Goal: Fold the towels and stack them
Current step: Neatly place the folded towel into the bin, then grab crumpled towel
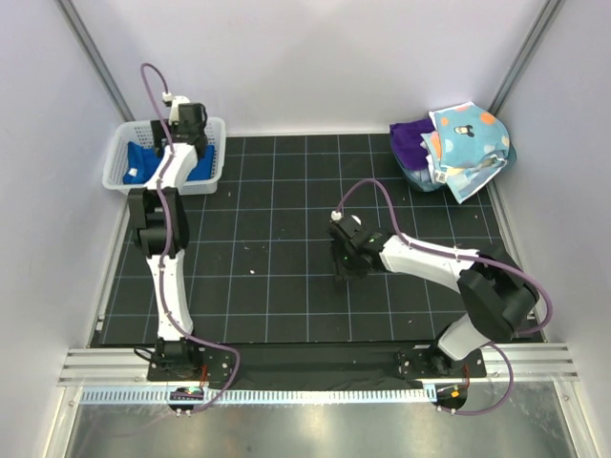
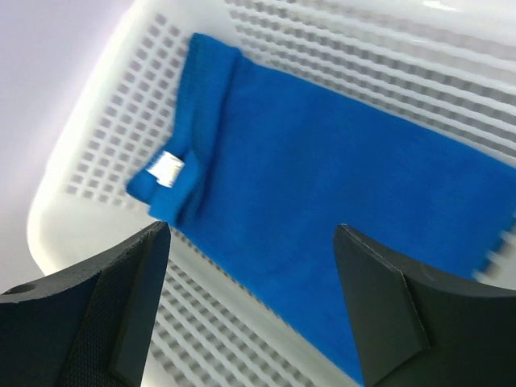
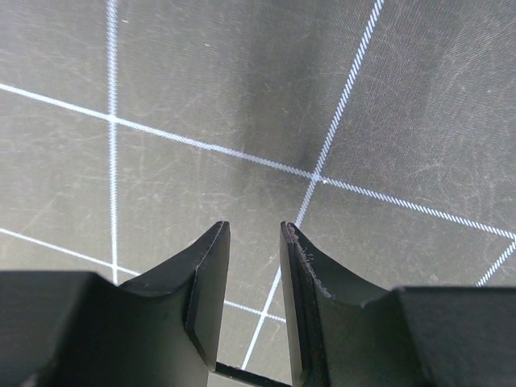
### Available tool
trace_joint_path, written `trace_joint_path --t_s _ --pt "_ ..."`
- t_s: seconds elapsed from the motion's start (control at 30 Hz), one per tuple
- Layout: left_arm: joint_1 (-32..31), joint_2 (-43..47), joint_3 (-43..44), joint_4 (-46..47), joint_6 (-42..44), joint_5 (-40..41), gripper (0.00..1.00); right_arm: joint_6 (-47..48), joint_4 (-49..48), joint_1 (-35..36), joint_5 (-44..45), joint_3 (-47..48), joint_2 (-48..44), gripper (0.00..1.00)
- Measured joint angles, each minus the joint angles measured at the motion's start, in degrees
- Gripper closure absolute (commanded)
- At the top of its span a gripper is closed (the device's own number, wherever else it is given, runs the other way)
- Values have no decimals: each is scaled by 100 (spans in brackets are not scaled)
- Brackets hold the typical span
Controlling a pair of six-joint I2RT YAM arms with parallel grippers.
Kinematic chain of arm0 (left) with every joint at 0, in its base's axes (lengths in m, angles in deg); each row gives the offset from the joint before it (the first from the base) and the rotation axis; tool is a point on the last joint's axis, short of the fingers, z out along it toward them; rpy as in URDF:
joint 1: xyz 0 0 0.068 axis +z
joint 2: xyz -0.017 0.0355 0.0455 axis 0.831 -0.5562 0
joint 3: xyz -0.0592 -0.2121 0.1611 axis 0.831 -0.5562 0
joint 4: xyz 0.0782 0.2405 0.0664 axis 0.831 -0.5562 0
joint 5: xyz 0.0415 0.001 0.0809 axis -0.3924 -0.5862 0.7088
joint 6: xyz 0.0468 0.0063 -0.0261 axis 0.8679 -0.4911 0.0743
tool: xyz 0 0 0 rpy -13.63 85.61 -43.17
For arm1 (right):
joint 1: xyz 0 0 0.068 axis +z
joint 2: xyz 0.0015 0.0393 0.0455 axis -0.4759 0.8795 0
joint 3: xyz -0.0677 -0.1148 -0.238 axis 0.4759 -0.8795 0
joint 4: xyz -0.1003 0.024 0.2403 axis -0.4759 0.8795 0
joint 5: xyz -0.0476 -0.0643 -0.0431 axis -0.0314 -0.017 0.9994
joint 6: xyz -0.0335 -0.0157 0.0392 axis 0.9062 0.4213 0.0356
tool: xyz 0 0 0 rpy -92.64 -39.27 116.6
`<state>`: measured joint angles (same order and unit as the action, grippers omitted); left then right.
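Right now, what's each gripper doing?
Left gripper: open, empty, above the blue towel in the basket.
Right gripper: slightly open, empty, over the mat.

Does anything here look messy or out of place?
Yes: the polka-dot towel and purple towel sit in a rumpled heap spilling over the tub, far right corner. The blue towel lies bunched at one end in the basket.

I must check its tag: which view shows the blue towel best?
Left wrist view: the blue towel fills it, tag visible. The top view shows only blue patches in the basket; right wrist view, none.
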<state>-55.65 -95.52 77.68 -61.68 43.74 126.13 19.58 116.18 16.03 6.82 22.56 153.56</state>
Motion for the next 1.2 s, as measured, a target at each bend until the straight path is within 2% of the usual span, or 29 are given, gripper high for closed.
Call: trace_joint_path --t_s 0.47,0.77,0.9,1.07,1.2 --pt "-1484 2455 -2507 -76 -1534 -334 16 81 273 50 671 551 -922 61" --pt "-3119 3501 -2957 -1152 -2549 -1019 16 271 835 -87 1397 1478 -1021 59" --pt "-3816 3950 -3093 -1729 -2811 -1427 16 365 929 -739 1419 1805 -986 59" --pt "-4124 4671 -3545 -2271 -3005 -1871 17 428 988 -2175 1285 2321 -494 58" --pt "-4293 5149 -3921 -2597 -3056 -2302 17 503 1062 -3005 1344 3036 199 59"
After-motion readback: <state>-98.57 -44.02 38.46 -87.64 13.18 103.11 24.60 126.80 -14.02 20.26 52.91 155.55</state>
